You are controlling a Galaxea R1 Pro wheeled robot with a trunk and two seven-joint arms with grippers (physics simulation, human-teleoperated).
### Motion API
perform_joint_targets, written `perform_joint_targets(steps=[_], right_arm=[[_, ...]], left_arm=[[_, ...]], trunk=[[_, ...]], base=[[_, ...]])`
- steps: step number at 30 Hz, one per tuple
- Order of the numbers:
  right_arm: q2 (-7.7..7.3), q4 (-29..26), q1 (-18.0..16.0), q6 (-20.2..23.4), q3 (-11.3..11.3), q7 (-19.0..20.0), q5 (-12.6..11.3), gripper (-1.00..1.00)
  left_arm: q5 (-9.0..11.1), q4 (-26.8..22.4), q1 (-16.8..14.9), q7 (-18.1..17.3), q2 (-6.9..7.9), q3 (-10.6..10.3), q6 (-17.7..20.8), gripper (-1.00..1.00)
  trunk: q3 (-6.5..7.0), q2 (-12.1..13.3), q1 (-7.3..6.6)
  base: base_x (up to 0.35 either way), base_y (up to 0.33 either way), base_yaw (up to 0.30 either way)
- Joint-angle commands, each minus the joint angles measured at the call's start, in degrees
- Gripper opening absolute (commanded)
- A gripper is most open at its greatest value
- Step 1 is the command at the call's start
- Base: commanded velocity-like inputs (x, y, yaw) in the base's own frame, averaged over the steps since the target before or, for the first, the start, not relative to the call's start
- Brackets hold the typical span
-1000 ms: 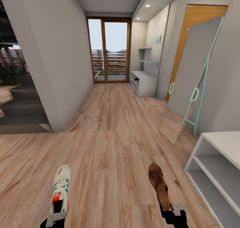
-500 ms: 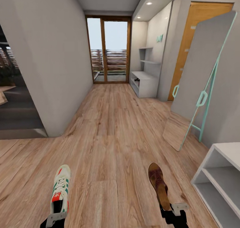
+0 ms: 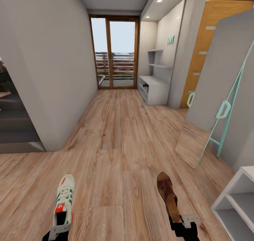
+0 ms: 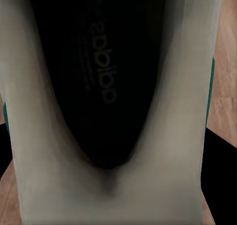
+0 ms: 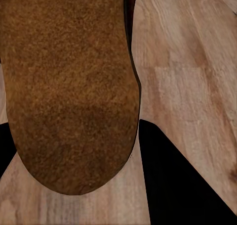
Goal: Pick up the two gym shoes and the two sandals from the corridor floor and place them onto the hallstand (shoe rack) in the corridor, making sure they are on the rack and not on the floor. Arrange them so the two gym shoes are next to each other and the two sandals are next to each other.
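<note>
Two shoes riding forward: left pincer (image 3: 59, 230) gripping sneaker (image 3: 64, 199) lower left, right pincer (image 3: 183, 222) gripping sandal (image 3: 167, 195) lower right. View advancing; near shelf (image 3: 235, 198) sliding off right; hallstand (image 3: 155, 89) upper center-right nearing.

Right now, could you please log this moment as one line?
left gripper: holds gym shoe | right gripper: holds sandal | hallstand: ahead
</note>
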Motion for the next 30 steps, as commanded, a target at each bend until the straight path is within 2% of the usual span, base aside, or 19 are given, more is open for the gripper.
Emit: perform_joint_targets(steps=[1, 18, 30], right_arm=[[0.00, 0.0, 0.0, -0.1, -0.5, 0.3, 0.3, -1.00], [0.00, 0.1, 0.0, -0.1, -0.5, 0.3, 0.3, -1.00], [0.00, 0.1, 0.0, -0.1, -0.5, 0.3, 0.3, -1.00]], left_arm=[[-0.4, 0.0, -0.1, -0.4, -0.04, 0.5, -0.2, -1.00], [-0.4, 0.0, -0.1, -0.4, 0.04, 0.5, -0.2, -1.00], [-0.4, 0.0, -0.1, -0.5, 0.05, 0.5, -0.2, -1.00]], trunk=[[-0.05, 0.0, 0.02], [-0.05, 0.0, 0.02], [-0.05, 0.0, 0.02]], base=[[0.337, 0.000, 0.000], [0.337, 0.000, 0.000], [0.337, 0.058, 0.000]])
